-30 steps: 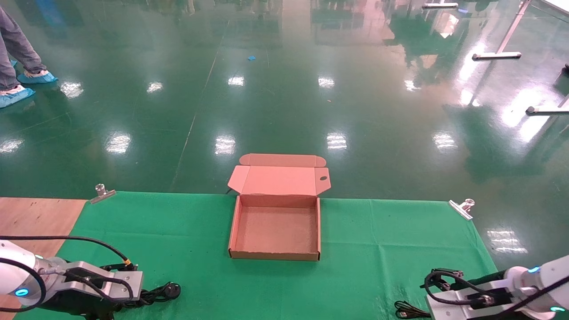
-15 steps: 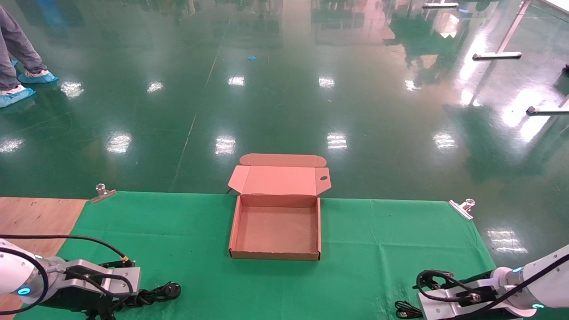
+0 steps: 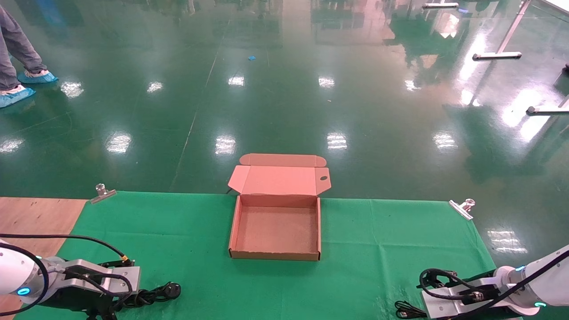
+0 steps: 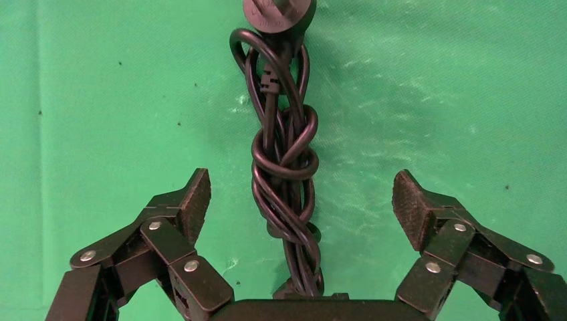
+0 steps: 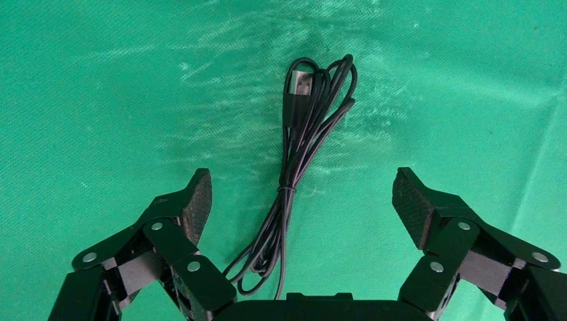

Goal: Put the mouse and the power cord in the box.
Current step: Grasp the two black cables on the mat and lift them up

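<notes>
Left gripper spread wide over power cord: floppy, bendy, bit heavy; grab knotted middle. Right gripper spread over thin cable.

White arms, black screw-studded pincers

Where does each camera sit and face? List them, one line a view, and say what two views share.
Head: on the head, looking forward and down at the open box; both arms show at the lower corners.
Left wrist: above the power cord, own fingers spread.
Right wrist: above the mouse's cable, fingers spread.
Shared: head and left wrist both show the power cord.
</notes>
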